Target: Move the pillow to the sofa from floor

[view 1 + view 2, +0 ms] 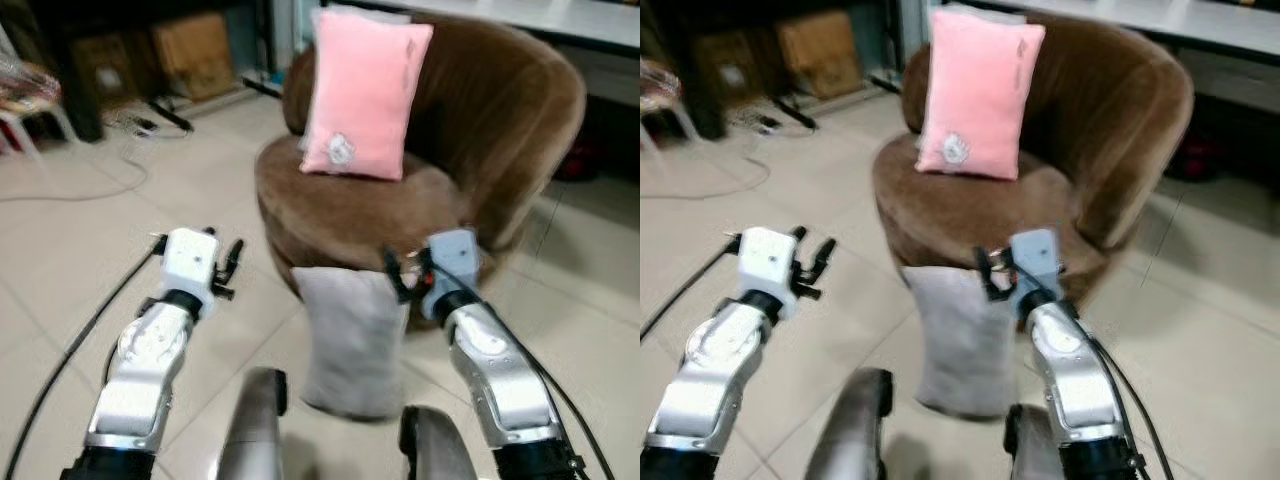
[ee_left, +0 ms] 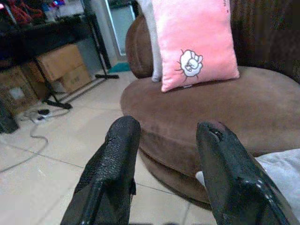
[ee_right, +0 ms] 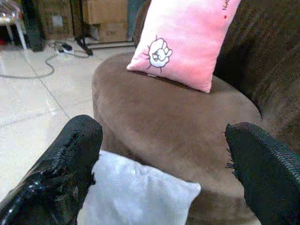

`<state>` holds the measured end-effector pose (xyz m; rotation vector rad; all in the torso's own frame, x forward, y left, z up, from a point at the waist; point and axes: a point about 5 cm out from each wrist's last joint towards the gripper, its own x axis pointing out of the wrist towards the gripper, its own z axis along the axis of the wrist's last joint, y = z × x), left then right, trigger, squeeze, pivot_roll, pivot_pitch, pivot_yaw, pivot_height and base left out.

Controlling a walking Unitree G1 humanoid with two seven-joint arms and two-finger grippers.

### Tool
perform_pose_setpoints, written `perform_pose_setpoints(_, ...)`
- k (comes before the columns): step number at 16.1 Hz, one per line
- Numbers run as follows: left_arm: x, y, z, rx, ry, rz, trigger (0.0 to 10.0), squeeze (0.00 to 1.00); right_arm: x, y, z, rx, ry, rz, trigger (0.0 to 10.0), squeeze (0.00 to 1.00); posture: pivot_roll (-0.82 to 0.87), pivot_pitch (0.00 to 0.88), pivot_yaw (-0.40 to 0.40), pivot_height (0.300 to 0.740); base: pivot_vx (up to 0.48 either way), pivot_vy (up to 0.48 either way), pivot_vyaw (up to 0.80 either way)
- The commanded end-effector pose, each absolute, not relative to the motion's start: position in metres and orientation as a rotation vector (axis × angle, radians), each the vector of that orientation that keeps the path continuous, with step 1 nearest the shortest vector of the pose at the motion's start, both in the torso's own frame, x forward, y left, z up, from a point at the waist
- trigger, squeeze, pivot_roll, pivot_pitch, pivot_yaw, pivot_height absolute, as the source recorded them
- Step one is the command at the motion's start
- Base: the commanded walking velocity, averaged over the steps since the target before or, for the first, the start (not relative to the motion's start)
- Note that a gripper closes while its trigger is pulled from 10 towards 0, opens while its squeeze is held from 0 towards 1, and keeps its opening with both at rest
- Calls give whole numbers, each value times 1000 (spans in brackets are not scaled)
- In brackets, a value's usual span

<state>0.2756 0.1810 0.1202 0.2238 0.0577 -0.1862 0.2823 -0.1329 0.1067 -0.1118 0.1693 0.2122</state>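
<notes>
Grey pillow stood on the floor, lower centre, leaning against the sofa. Right claw gaped wide just above it. Left claw spread wide, lower left. 1 pink pillow sat on the sofa.

I see my left hand spread open before the brown sofa, pink pillow upright on its seat.

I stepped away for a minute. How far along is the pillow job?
Early. The grey pillow stands on the floor, leaning against the brown sofa; nothing is lifted yet. In hand: the right gripper is open with its fingers spread over the pillow's top edge, and the left gripper hangs open beside it. Left: grip, lift, and set it on the seat by the pink pillow.
</notes>
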Motion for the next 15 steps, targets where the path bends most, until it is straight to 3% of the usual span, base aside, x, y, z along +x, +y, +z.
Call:
perform_pose_setpoints(1, 280, 176, 129, 224, 20, -195, 10000, 0, 285, -138, 114, -125, 144, 195, 10000, 0, 36, 0, 2, 585, 322, 0, 0)
perform_pose_setpoints(15, 277, 179, 129, 213, 3, -184, 10000, 0, 288, -140, 111, -158, 148, 196, 10000, 0, 39, 0, -6, 585, 335, 0, 0)
